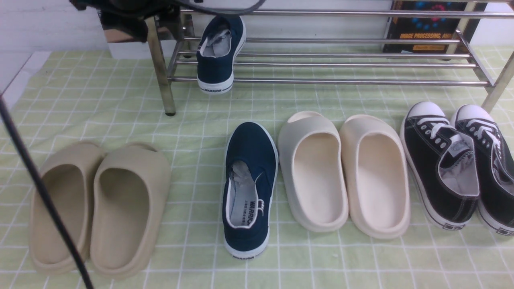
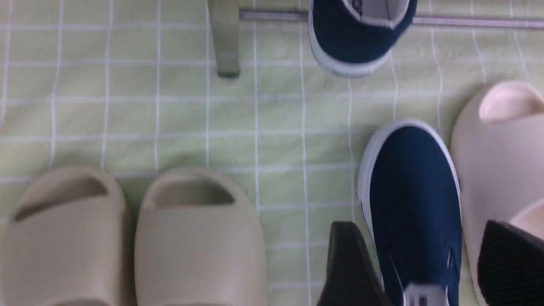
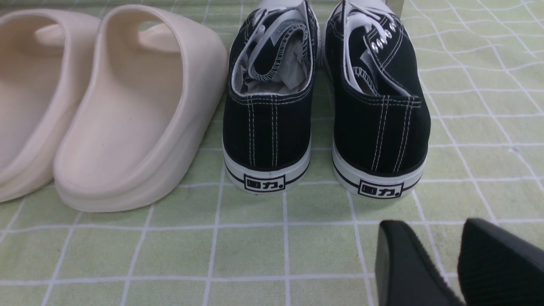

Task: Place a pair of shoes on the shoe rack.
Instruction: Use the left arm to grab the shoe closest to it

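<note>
Hanging open with nothing in its grip, the left gripper (image 2: 420, 233) is showing its two dark fingers well apart in the left wrist view, and the floor sneaker is lying beyond the space between them. The right gripper (image 3: 433, 229) is also hanging open and empty, its fingers standing apart in the right wrist view.

In the front view, one navy sneaker (image 1: 215, 70) is sitting at the upper left of centre, resting on the lower bars of the shoe rack (image 1: 329, 82). Its toe is pointing away and its white heel is jutting past the front bar, just inside the rack's left leg. Its mate, the floor sneaker (image 1: 251, 160), is lying near the middle of the frame on the green checked cloth (image 1: 192, 269), toe pointing toward the rack.

Cream slides (image 1: 321, 208) are lying just beside it, right of centre, and black lace-up sneakers (image 1: 437, 176) are filling the right edge area. Beige slides (image 1: 120, 241) are lying at the lower left, where a dark cable (image 1: 40, 184) is crossing the frame at a slant. Blurred dark parts of the left arm (image 1: 128, 12) are covering the upper left, and a book (image 1: 425, 28) is standing upright at the upper right, behind the bars.
</note>
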You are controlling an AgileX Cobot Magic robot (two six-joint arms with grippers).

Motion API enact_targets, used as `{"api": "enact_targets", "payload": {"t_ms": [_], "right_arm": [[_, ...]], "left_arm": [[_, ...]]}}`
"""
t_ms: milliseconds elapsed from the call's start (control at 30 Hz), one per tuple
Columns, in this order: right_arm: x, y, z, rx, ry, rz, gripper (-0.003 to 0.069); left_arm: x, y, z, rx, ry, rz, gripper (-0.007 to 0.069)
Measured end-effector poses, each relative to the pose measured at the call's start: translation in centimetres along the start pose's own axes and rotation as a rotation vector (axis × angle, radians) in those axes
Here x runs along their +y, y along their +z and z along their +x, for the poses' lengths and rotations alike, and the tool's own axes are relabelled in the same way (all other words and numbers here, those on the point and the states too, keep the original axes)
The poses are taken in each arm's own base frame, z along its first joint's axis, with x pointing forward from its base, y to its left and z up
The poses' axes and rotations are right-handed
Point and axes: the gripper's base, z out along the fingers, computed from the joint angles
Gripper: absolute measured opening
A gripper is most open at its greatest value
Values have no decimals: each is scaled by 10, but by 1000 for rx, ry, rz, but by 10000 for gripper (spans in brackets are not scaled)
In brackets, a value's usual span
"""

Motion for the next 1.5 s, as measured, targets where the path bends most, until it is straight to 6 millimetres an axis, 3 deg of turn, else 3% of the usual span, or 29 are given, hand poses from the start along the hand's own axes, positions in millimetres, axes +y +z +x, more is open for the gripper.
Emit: {"api": "enact_targets", "payload": {"t_ms": [33, 100, 133, 233, 267, 333, 367, 433, 733, 867, 967, 1167, 1267, 1500], "right_arm": [[0, 0, 0, 0, 0, 0, 239], [0, 0, 0, 0, 0, 0, 239], [0, 0, 0, 0, 0, 0, 239], [0, 0, 0, 0, 0, 0, 239], [0, 0, 0, 0, 0, 0, 239], [0, 0, 0, 0, 0, 0, 239], [0, 0, 0, 0, 0, 0, 239], [0, 0, 0, 0, 0, 0, 239], [0, 0, 0, 0, 0, 0, 239], [0, 0, 0, 0, 0, 0, 239], [0, 0, 0, 0, 0, 0, 239], [0, 0, 0, 0, 0, 0, 239], [0, 0, 0, 0, 0, 0, 239], [0, 0, 0, 0, 0, 0, 239]], "left_arm": [[0, 3, 2, 14, -2, 3, 414], [-2, 10, 37, 123, 11, -2, 414], [-3, 11, 41, 132, 15, -1, 414], [-18, 37, 91, 273, 39, 1, 414], [-20, 39, 94, 277, 40, 2, 414], [-34, 64, 122, 311, 43, 18, 414], [-35, 64, 122, 305, 42, 22, 414], [-43, 80, 141, 313, 29, 28, 414], [-52, 122, 151, 304, 11, 32, 402], [-53, 143, 156, 333, 9, 18, 358], [-53, 152, 159, 356, 4, 8, 282], [-53, 154, 159, 354, 2, 9, 81], [-53, 154, 159, 350, 0, 11, 24], [-54, 151, 156, 342, 1, 15, 11]]}}
